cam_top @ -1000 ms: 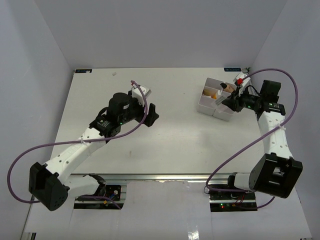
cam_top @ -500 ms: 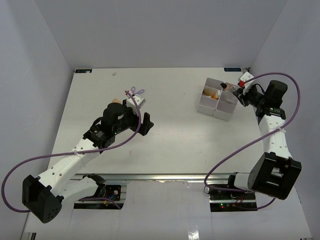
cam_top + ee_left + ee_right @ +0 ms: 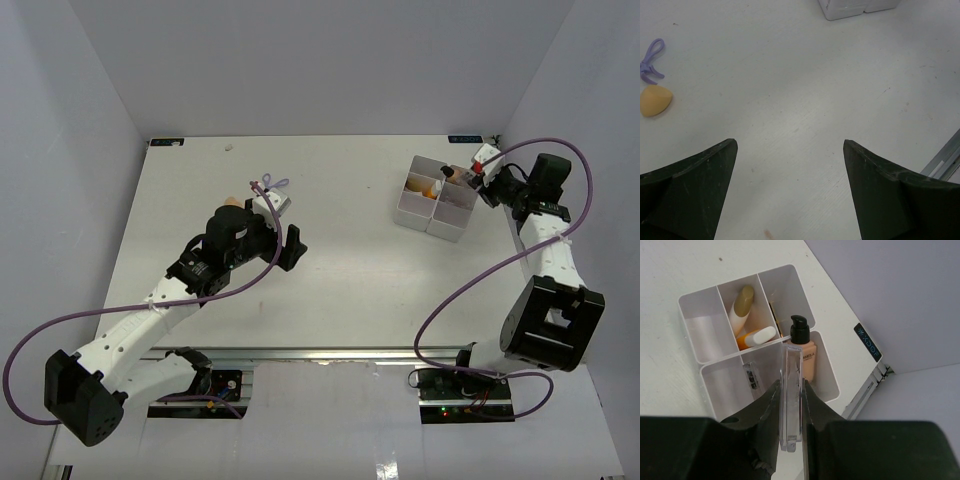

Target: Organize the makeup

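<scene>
Two grippers show; R gripper [image 3: 791, 387] is squeezed shut on a clear flat piece [image 3: 791, 365], right above the white tray [image 3: 695, 315]; in the tray stand a beige bottle w/ black cap [image 3: 807, 352] & an orange tube [image 3: 755, 337]; L gripper [image 3: 790, 150] is wide open, holds nothing, over bare surface [image 3: 815, 75]; purple looped tool [image 3: 651, 60] & beige sponge [image 3: 655, 100] lie just beside each other on its left.

White tray [image 3: 412, 214] far right on table [image 3: 350, 290].
</scene>
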{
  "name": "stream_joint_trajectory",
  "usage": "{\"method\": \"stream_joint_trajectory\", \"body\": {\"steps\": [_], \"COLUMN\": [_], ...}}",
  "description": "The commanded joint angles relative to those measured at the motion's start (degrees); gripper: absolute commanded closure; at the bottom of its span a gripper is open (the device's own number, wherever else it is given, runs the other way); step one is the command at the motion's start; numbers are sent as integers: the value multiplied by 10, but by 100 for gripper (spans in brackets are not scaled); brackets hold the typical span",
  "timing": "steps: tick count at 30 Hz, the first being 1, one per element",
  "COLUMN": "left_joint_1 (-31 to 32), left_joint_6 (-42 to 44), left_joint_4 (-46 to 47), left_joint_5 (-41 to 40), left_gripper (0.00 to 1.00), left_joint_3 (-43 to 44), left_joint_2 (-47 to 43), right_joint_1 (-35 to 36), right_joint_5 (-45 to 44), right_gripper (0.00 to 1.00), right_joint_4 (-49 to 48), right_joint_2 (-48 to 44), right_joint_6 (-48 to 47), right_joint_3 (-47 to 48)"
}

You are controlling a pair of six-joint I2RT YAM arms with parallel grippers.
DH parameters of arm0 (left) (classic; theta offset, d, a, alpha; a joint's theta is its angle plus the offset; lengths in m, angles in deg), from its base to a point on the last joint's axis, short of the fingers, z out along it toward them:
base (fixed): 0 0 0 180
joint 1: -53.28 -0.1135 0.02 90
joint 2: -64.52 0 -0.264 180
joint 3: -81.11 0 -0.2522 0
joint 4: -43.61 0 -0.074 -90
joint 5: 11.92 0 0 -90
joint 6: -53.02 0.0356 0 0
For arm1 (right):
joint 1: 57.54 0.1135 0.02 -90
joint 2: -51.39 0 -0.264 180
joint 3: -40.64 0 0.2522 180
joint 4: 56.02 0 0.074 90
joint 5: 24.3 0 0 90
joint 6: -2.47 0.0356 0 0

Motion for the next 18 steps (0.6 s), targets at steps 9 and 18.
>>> {"method": "stream_joint_trajectory", "body": {"steps": [9,18], "left_joint_1": [-5,-4], "left_joint_6": [2,1], "left_joint_4": [11,12], "left_joint_5": [-6,-2], "left_gripper": [2,2], "left_joint_3": [-3,-3], "left_joint_2": [-1,1], "right_joint_1": [-9,-13], "right_joint_5": [48,57], "right_gripper": [92,92], "right_joint_4": [152,174], "right_joint_2": [54,54], "right_joint_6": [-147,-165], "right_joint_3": [81,78]}}
